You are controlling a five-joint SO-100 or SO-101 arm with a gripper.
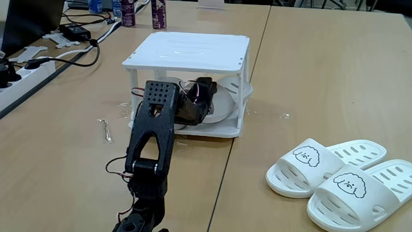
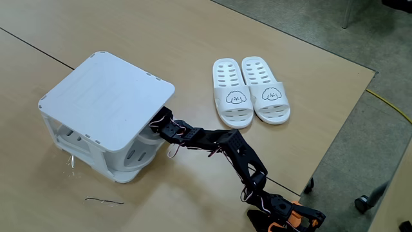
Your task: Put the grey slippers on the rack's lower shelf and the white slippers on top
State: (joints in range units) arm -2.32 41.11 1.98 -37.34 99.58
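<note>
A pale wooden tabletop [image 1: 309, 77] carries cables and a power strip [image 1: 19, 74]; grey floor [image 2: 380, 148] lies beyond. The gripper [image 1: 205, 96] reaches inside the rack [image 1: 190, 51]; I cannot tell its state.

Far beyond my reach: two purple cans [image 1: 143, 13], a white power strip [image 1: 26, 72], black cables [image 1: 77, 55]. Nearer, off to my left, thin bent wire [image 1: 107, 131] on the light wooden table [image 1: 322, 77].

Wooden tables [image 1: 309, 64], grey floor [image 2: 386, 148]
</note>
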